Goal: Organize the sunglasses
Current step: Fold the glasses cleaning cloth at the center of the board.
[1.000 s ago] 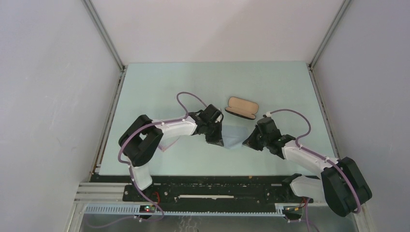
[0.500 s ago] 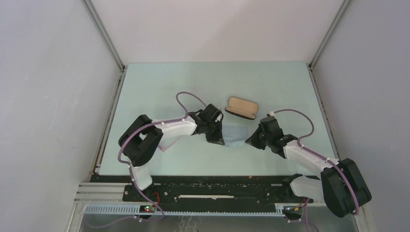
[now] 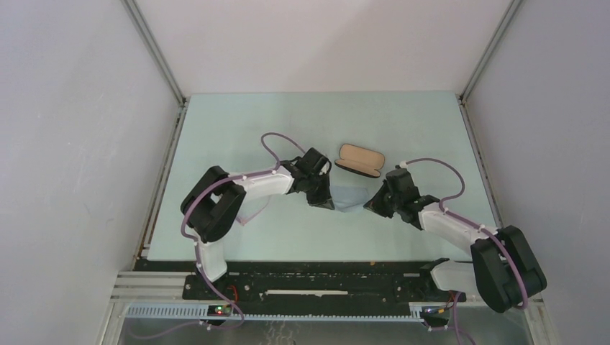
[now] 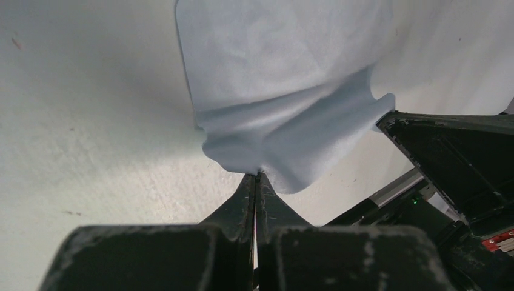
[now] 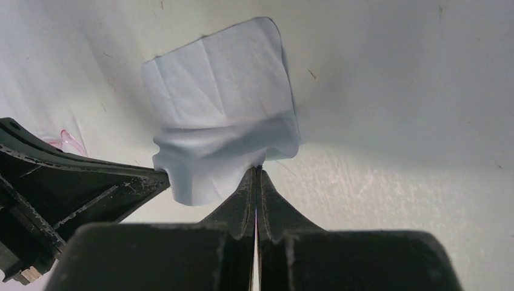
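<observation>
Pinching the blue cloth (image 4: 285,73), the left gripper (image 4: 257,176) and right gripper (image 5: 257,170) are both clamped on its edges (open case (image 3: 359,160) just farther back).

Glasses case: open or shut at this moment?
Open: the black case lies with its tan lining facing up in the top view.

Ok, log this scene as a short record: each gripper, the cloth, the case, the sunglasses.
left gripper: shut on one end of the cloth
right gripper: shut on the cloth's other end
cloth: light blue, held between both grippers
case: open, tan lining up, just beyond the cloth
sunglasses: thin pink frame, mostly hidden under the left arm
</observation>
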Robot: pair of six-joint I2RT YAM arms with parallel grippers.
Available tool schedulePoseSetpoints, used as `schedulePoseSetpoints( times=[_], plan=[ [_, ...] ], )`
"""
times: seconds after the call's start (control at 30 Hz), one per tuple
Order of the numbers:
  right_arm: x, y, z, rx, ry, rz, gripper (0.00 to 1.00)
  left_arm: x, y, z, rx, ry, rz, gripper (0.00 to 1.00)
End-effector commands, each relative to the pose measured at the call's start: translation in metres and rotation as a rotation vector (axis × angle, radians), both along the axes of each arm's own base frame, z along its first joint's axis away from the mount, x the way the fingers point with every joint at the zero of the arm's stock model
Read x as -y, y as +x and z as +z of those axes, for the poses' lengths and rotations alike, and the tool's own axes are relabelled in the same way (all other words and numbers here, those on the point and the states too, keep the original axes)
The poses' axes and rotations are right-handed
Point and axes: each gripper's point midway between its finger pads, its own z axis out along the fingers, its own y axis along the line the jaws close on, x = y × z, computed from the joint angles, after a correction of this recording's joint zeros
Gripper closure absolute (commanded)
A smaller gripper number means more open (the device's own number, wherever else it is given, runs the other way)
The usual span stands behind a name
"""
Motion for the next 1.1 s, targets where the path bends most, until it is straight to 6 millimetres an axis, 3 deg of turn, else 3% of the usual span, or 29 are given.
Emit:
schedulePoseSetpoints(
  times=[0.0, 0.67, 1.07],
  plan=[
    [-0.007, 0.025, 0.017, 0.07, 0.02, 0.006, 1.0, 0.013, 0.022, 0.018, 0.043, -0.037, 0.009, 1.0],
    [-0.007, 0.049, 0.015, 0.069, 0.016, -0.016, 1.0, 0.008, 0.053, 0.016, 0.055, -0.036, 0.056, 1.0],
    [-0.003, 0.058, 0.01, 0.051, 0.027, -0.042, 1.0, 0.01, 0.062, 0.013, 0.053, -0.026, 0.06, 1.0]
  ],
)
